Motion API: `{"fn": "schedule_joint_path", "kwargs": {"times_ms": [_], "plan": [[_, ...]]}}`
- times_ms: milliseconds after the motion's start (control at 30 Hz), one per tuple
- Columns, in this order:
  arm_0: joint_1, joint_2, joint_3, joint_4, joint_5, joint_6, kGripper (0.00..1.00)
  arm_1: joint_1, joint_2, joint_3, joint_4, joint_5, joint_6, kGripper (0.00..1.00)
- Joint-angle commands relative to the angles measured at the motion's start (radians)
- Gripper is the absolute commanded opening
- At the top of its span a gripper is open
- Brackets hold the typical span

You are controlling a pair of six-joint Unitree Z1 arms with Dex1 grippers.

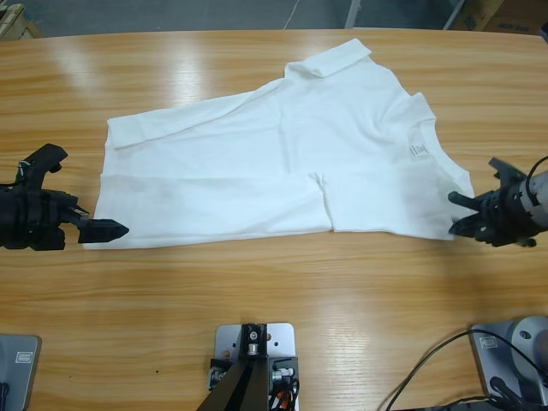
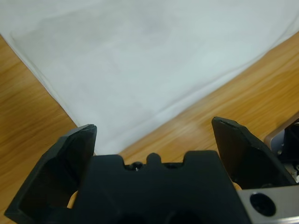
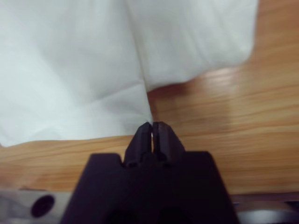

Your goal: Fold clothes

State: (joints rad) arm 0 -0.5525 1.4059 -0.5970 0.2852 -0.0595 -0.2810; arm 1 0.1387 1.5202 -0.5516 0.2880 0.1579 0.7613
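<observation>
High view: The white T-shirt [image 1: 282, 163] lies flat across the middle of the wooden counter [image 1: 282, 291], partly folded. One sleeve [image 1: 330, 62] points toward the far edge, and a small white label [image 1: 416, 150] shows near the right end. A folded edge runs down to the near hem at about the middle of the shirt. The left gripper [image 1: 73, 193] comes in from the left edge and sits at the shirt's near left corner, its fingers spread wide apart, one fingertip [image 1: 107, 229] hovering over the corner of the fabric. The right gripper [image 1: 461, 214] comes in from the right edge and meets the shirt's near right corner. A black cable [image 1: 437, 364] curls over the counter at the near right.

Left wrist view: The left gripper [image 2: 154, 128] has both fingers wide apart. The shirt's corner [image 2: 140, 70] fills the space ahead and reaches down between them, lying flat on the counter [image 2: 243, 102]. Nothing is clamped.

Right wrist view: The right gripper [image 3: 152, 128] has its fingers pressed together. A pointed fold of the shirt [image 3: 93, 70] comes down to the fingertips; whether fabric is pinched between them cannot be told. Bare counter [image 3: 233, 116] shows to the right of the fold.
</observation>
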Motion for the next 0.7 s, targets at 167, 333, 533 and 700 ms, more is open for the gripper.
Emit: {"fn": "schedule_joint_path", "kwargs": {"times_ms": [167, 333, 533, 700], "plan": [[-0.008, 0.001, 0.036, -0.014, 0.007, -0.012, 0.959, -0.001, 0.079, -0.036, 0.027, -0.057, -0.066, 0.898], [-0.008, 0.013, 0.036, -0.018, 0.007, -0.012, 0.958, 0.001, 0.021, -0.036, 0.072, -0.088, 0.011, 1.000], [-0.008, 0.022, 0.048, -0.034, 0.025, -0.117, 0.941, 0.009, -0.113, -0.135, 0.091, -0.123, -0.081, 0.997], [-0.008, 0.029, 0.010, -0.037, 0.039, -0.180, 0.896, 0.117, -0.012, -0.235, 0.094, -0.121, -0.338, 0.936]]}}
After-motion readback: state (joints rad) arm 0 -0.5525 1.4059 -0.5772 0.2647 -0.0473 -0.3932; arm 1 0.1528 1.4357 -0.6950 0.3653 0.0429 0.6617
